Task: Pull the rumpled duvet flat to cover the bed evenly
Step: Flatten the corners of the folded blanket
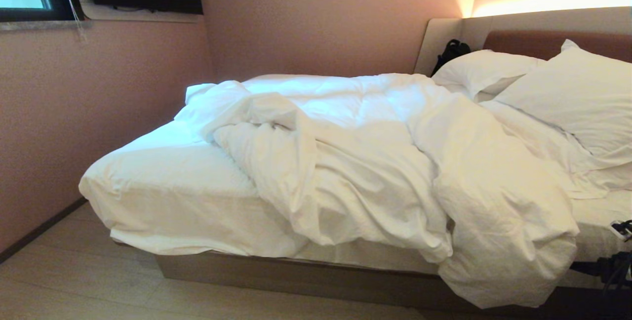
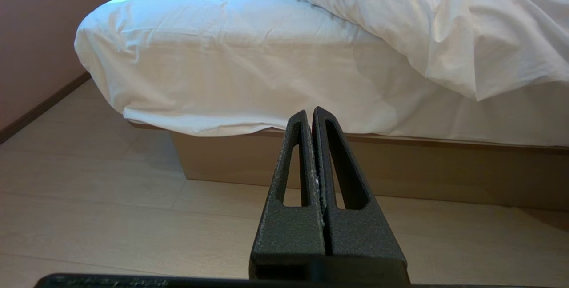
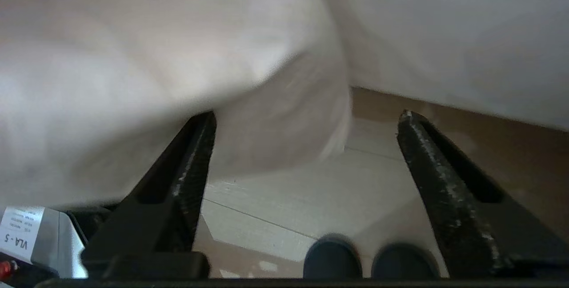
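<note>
**Duvet bunched mid-bed, right gripper spread wide under its overhang**

Duvet (image 3: pixel 133 57) fabric hangs just in front of the right gripper (image 3: pixel 306 119), whose two black fingers (image 3: pixel 191 168) stand wide apart with nothing between them. One finger's tip sits at the lower edge of the drooping white fold; whether it touches the cloth cannot be told. Between the fingers the pale floor (image 3: pixel 289 199) shows, and at 6 o'clock in that view two dark rounded shapes (image 3: pixel 333 257) lie on it, too blurred to name.

The left gripper (image 2: pixel 311 112) hangs low in front of the bed's side, its fingers (image 2: pixel 293 163) pressed flat together and empty, well apart from any bedding.

From the head view, the duvet (image 1: pixel 370 162) lies crumpled across the middle of the bed (image 1: pixel 296 273). A thick lobe of it spills over the near edge at about 5 o'clock and hangs down past the brown-grey base. At 9 o'clock the foot end of the mattress is uncovered, showing only the fitted sheet (image 1: pixel 163 172). At 2 to 3 o'clock two white pillows (image 1: pixel 577 98) lean against the padded headboard (image 1: pixel 543 43). A small black object (image 1: pixel 452 51) rests in the corner beside the far pillow. At the right edge of the head view, around 4 o'clock, a bit of dark robot arm (image 1: pixel 612 265) shows beside the mattress.
</note>
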Motion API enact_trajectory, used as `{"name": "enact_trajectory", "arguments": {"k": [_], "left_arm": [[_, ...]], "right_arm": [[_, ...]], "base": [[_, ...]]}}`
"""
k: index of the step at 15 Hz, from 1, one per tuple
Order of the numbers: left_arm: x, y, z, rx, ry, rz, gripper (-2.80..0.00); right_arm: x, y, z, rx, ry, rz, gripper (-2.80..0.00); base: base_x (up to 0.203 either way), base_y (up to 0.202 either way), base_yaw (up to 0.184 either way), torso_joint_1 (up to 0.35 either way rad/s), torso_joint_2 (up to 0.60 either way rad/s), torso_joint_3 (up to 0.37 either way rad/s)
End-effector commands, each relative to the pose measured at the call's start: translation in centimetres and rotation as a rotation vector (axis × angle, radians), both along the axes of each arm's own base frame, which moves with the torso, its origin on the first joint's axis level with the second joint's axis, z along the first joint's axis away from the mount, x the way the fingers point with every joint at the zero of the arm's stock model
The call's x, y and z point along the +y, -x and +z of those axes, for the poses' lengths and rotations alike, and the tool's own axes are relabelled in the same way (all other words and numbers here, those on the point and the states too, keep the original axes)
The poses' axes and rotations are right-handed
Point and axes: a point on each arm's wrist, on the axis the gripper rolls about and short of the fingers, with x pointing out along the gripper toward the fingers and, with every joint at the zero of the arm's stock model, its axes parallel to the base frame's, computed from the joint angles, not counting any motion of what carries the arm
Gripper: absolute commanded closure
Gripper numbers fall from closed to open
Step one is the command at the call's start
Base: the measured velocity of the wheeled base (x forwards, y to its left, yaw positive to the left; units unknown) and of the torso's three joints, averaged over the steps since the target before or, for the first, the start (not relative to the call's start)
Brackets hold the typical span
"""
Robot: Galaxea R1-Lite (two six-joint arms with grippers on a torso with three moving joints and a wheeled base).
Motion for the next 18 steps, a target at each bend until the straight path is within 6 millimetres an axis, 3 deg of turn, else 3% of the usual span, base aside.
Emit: {"name": "enact_trajectory", "arguments": {"k": [1, 11, 18], "left_arm": [[0.0, 0.0, 0.0, 0.001, 0.000, 0.000, 0.00], [0.0, 0.0, 0.0, 0.001, 0.000, 0.000, 0.00], [0.0, 0.0, 0.0, 0.002, 0.000, 0.000, 0.00]], "right_arm": [[0.4, -0.4, -0.4, -0.002, -0.004, 0.019, -2.80], [3.9, -1.4, -2.0, -0.043, 0.048, 0.115, -2.80], [4.8, -4.8, -2.4, -0.061, 0.098, 0.169, -2.80]], "base": [[0.000, 0.000, 0.000, 0.000, 0.00, 0.000], [0.000, 0.000, 0.000, 0.000, 0.00, 0.000], [0.000, 0.000, 0.000, 0.000, 0.00, 0.000]]}}
